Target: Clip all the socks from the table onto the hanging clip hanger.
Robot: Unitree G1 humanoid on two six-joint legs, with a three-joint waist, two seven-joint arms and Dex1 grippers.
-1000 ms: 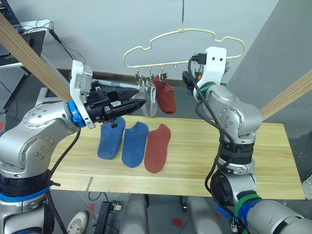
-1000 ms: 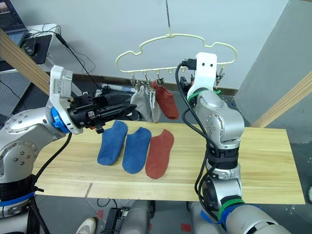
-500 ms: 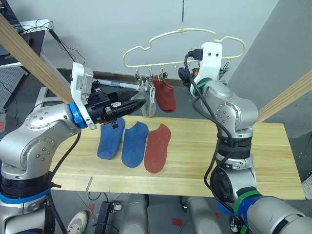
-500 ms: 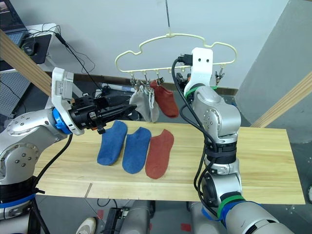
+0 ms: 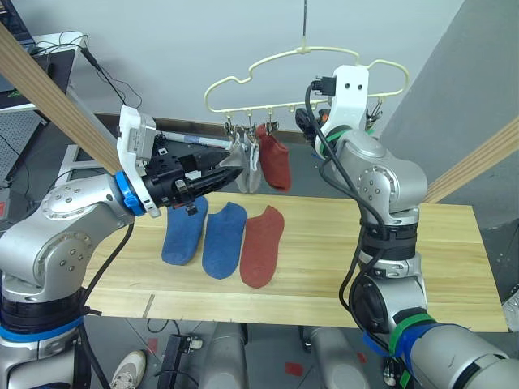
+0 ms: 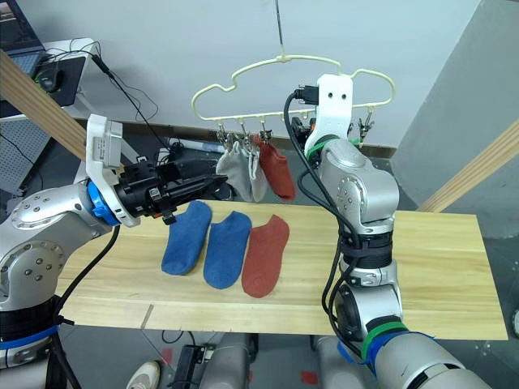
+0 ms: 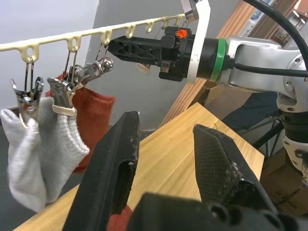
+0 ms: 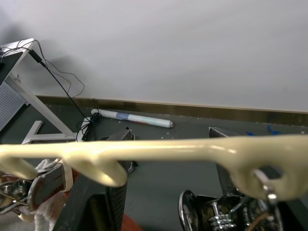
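Two blue socks (image 5: 185, 229) (image 5: 224, 238) and one rust-red sock (image 5: 262, 245) lie side by side on the left half of the table (image 5: 454, 267). Above the far edge hangs the pale-yellow clip hanger (image 5: 304, 61). Its left clips hold two grey socks (image 5: 242, 166) and a red sock (image 5: 276, 164). My left gripper (image 5: 231, 172) is open and empty, its tips just left of the grey socks. My right gripper (image 8: 171, 159) is raised behind the hanger's clip bar (image 8: 159, 147), open, with a free metal clip (image 8: 211, 216) close by.
Slanted wooden poles (image 5: 49, 93) (image 5: 478, 158) cross the scene on both sides. A desk with cables (image 5: 49, 44) stands at the back left. A white tube (image 8: 132, 118) lies on the floor by the wall. The table's right half is bare wood.
My right wrist has shifted a little to the left and up, closer to the hanger's bar. The left arm and the socks have stayed where they were.
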